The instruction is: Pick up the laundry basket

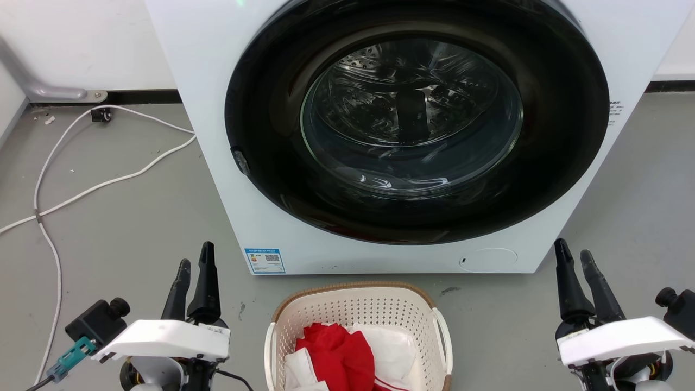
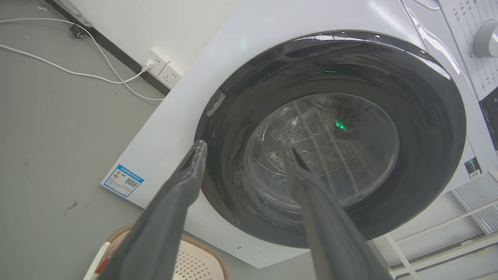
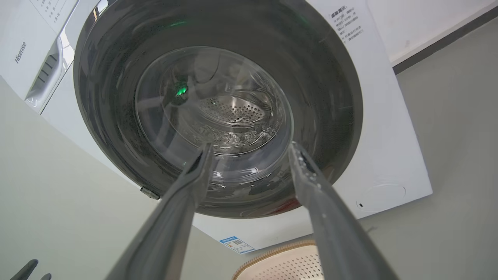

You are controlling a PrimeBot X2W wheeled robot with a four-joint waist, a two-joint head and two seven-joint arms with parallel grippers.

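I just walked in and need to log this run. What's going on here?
A two-armed robot faces a washing machine with its door shut. The laundry basket sits on the floor in front of the machine, between the arms, holding a red cloth and a white cloth. The left claw and right claw are open and empty, out to either side of the basket. Nothing is picked up yet.

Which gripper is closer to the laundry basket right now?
Left. The left gripper hangs close beside the laundry basket, on its left; the right gripper stands farther off on its right. Both are open.
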